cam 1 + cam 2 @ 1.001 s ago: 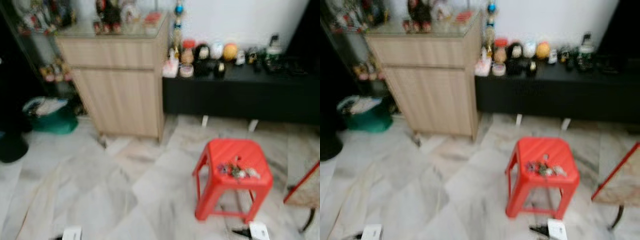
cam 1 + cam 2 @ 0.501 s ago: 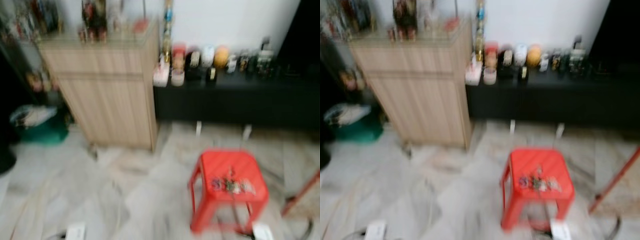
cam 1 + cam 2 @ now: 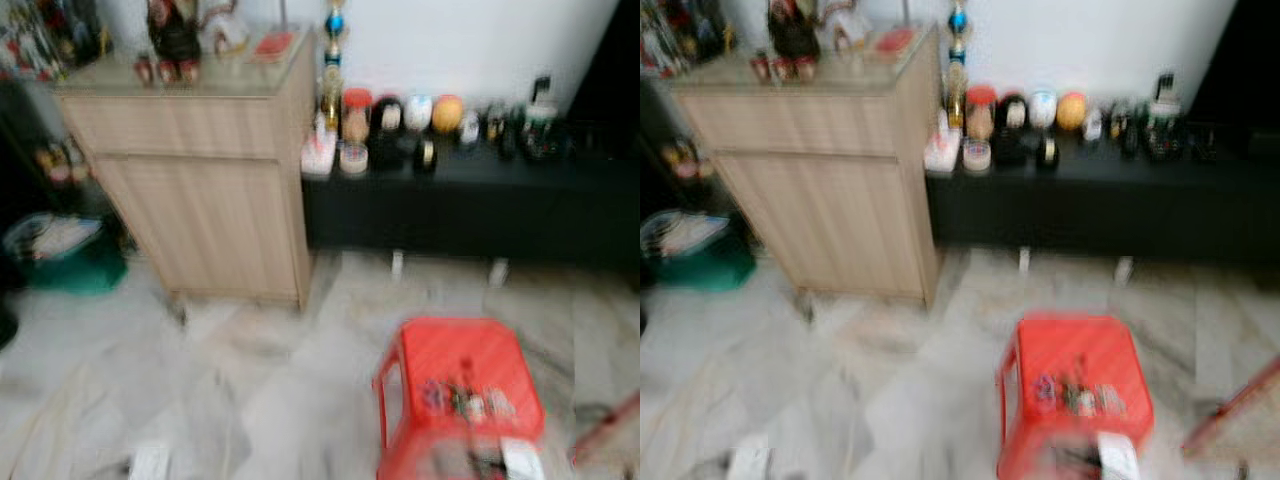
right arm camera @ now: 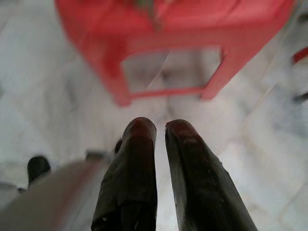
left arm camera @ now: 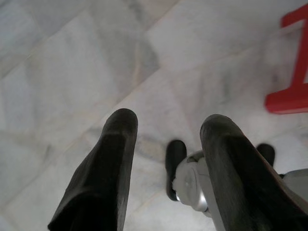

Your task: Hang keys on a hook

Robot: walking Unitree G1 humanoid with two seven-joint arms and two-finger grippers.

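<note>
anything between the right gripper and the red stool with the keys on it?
Nothing. In the right wrist view the right gripper points at the red stool, with bare marble floor between. The keys lie on the stool's seat in the left eye view.

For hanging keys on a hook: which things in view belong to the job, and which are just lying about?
Job:
keys, lying on the red stool
left gripper, open, over the floor
right gripper, nearly shut, empty, near the stool

Lying about:
wooden cabinet
black bench with ornaments
green basket
</note>
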